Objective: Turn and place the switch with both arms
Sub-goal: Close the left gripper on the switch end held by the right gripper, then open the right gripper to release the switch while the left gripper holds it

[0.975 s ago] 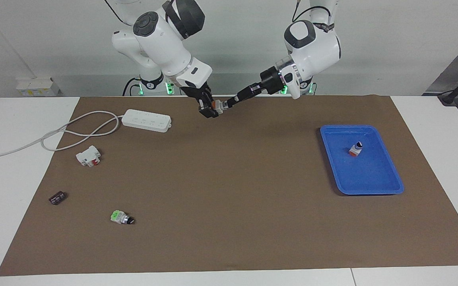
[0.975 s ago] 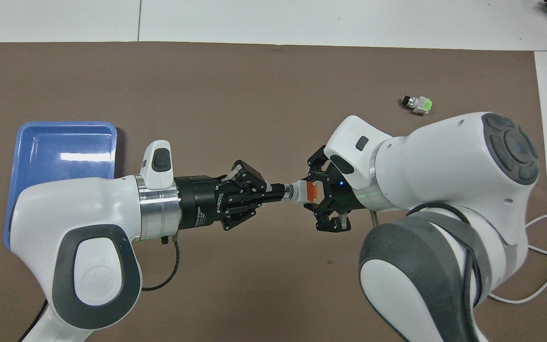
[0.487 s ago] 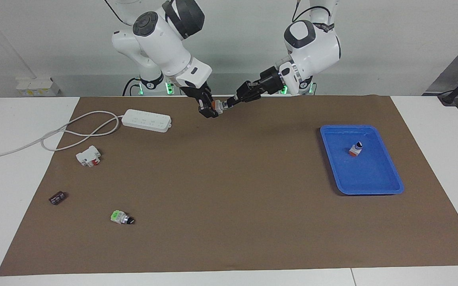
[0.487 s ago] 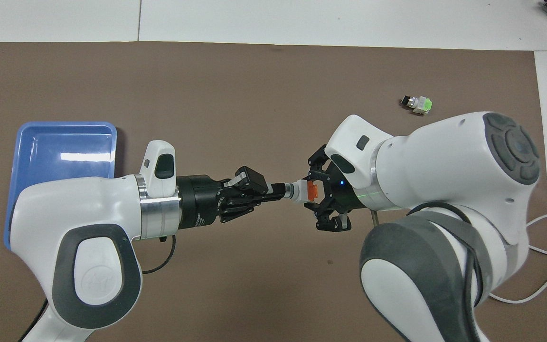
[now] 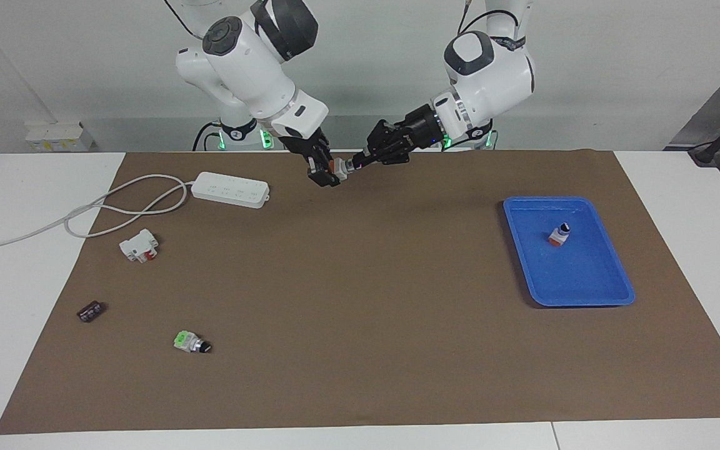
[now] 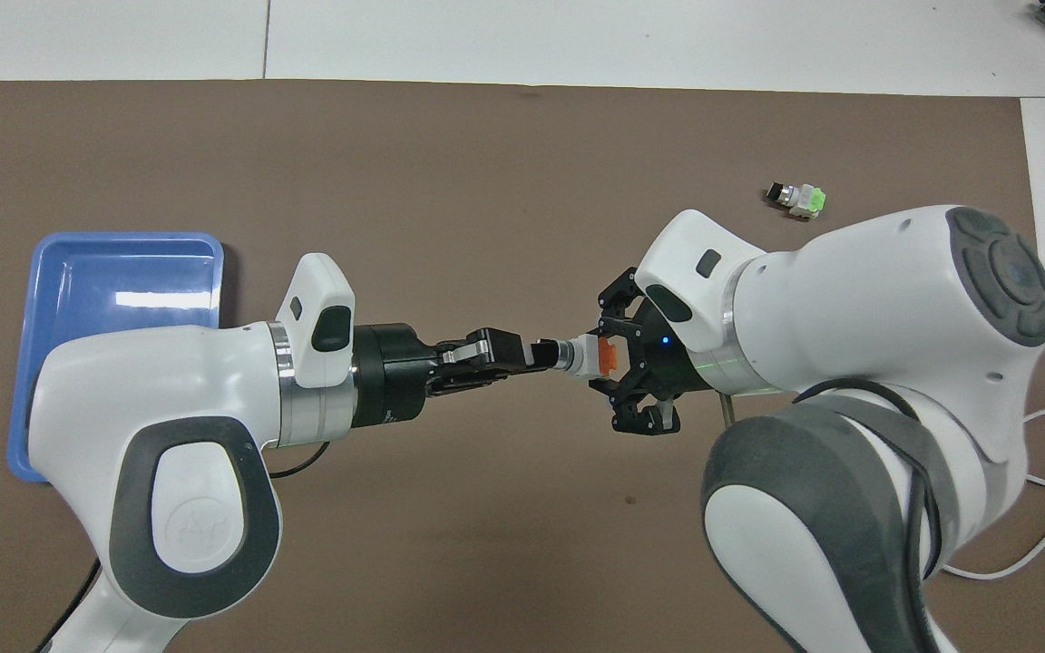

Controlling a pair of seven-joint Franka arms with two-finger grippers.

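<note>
The switch [image 5: 339, 167] [image 6: 584, 355] hangs in the air between both grippers, over the brown mat close to the robots. My right gripper [image 5: 329, 169] [image 6: 610, 356] is shut on its orange square end. My left gripper [image 5: 355, 164] [image 6: 538, 354] is shut on its black knob tip, with the wrist rolled over. The silvery-white middle shows between the two grips.
A blue tray [image 5: 569, 302] [image 6: 123, 243] toward the left arm's end holds another orange-ended switch [image 5: 559, 235]. Toward the right arm's end lie a white power strip [image 5: 230, 189], a white-and-red breaker block [image 5: 139, 245], a small black part [image 5: 90, 310] and a green-ended switch [image 5: 191, 342] [image 6: 797, 199].
The left wrist has rolled about its axis while gripping the knob tip. Both grippers and the switch have shifted slightly toward the right arm's end and a little upward.
</note>
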